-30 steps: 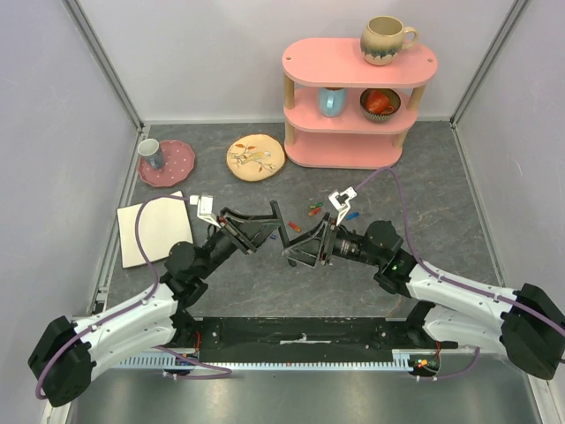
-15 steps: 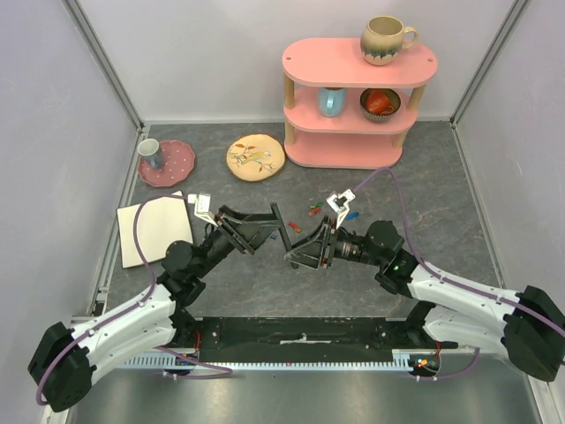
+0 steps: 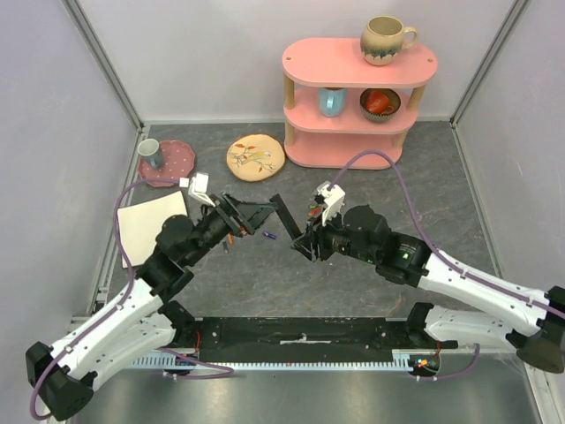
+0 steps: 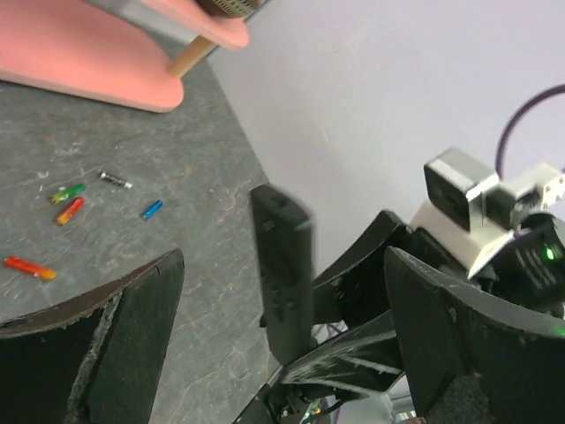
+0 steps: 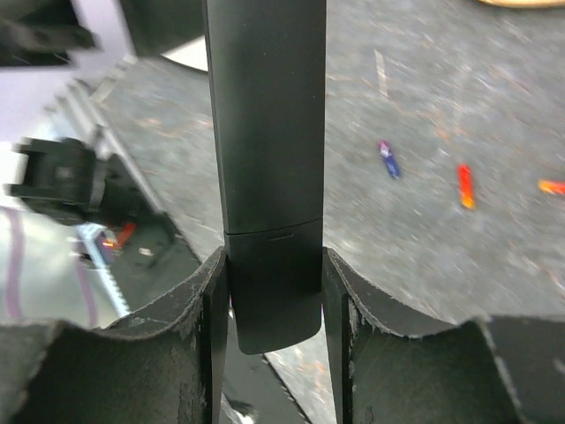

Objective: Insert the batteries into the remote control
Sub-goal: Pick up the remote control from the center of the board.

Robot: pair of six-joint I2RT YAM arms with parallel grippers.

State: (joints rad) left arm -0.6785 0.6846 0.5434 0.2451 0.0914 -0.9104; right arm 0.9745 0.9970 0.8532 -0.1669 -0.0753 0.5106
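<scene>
**Ana:** Which step is the robot on?

**Ben:** Readying the long slim matte black plastic remote control (image 5: 265, 132), by the look of it. The right claw (image 5: 274, 265) is clenched on its lower end and holds it off the bench, pointing straight out ahead of the claw. The left claw (image 3: 250, 215) faces it with jaws spread wide, grasping nothing. The remote is ahead of that claw, not between its fingers (image 4: 97, 344).

**Ana:** And the batteries?

**Ben:** None loaded, as far as can be judged. The tiny cylindrical batteries (image 4: 69, 210), blue, red, orange and green, lie loose on the bench beyond and below the remote, well apart from either claw.

**Ana:** What does the next move call for?

**Ben:** Probably getting at the battery bay. A seam crosses the remote just above the right claw's fingers (image 5: 199, 336); it may be the cover, though that cannot be told for sure. The left claw would need to work there, or fetch a cell, while the right one holds steady.

**Ana:** The surroundings?

**Ben:** The dark grey mottled bench (image 3: 441, 177) is enclosed by pale lilac walls (image 3: 221, 62). A pink three-tier shelf (image 3: 353, 62) with mugs stands far beyond both claws.
</scene>
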